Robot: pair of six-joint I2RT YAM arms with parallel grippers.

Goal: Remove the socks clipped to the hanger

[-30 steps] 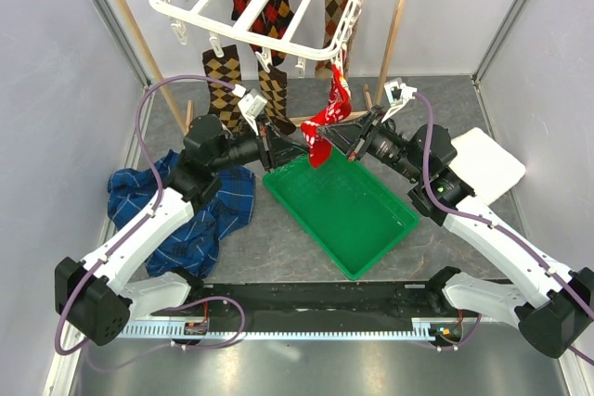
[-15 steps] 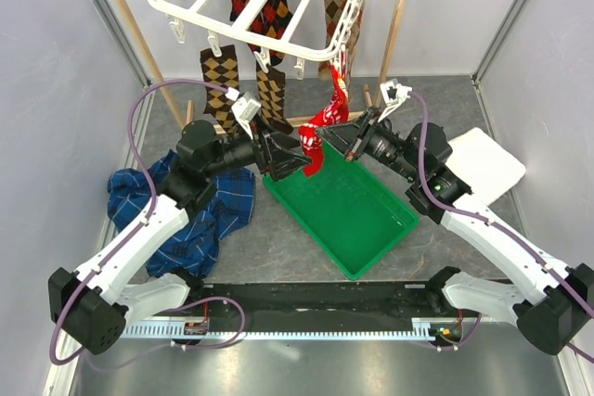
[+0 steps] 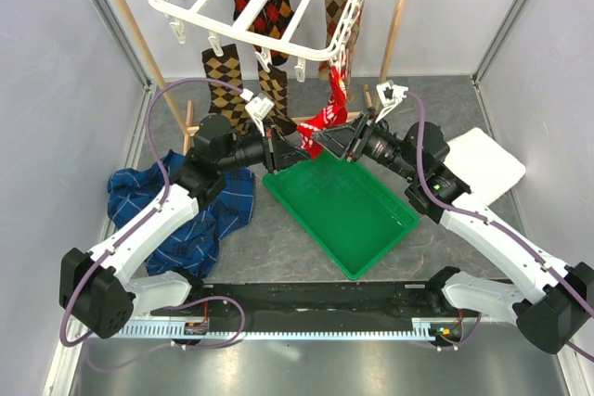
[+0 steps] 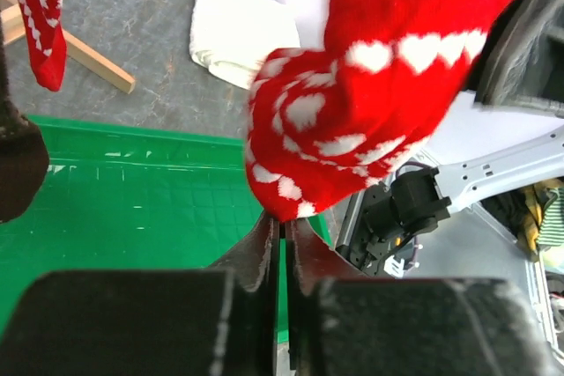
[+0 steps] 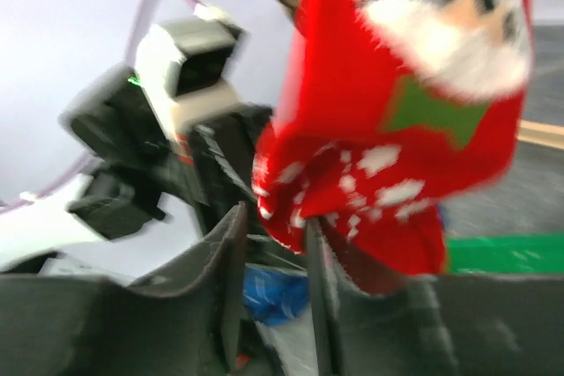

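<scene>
The red sock (image 3: 332, 104) hangs above the far edge of the green tray (image 3: 348, 215), its upper end caught in a clip at the corner of the hanger (image 3: 278, 44) that lies over that edge. Its long axis runs down from the clip and then bends toward the tray's far left corner, where its lower end bunches between my two grippers.

My right gripper (image 3: 325, 141) reaches in from the tray's right side; its wrist view shows cloth filling the gap between the fingers, but I judge that it is opening to let go of the sock's lower fold (that picture is blurred, so I hold this loosely). My left gripper (image 3: 281, 144) sits over the tray's far left corner, its fingers pressed together to a sliver; the sock's edge touches their tips, and I judge that some cloth is caught there.

The right gripper is nearer the clip but is letting go, and the left seems to have the hold, so the pull should be the left's: down along the sock's length, toward the tray's middle. The tray lies open below; beyond its far left corner hang the brown-and-tan argyle socks (image 3: 223, 76), just behind my left fingers; my two grippers stand almost touching, so the right had better give way first.
</scene>
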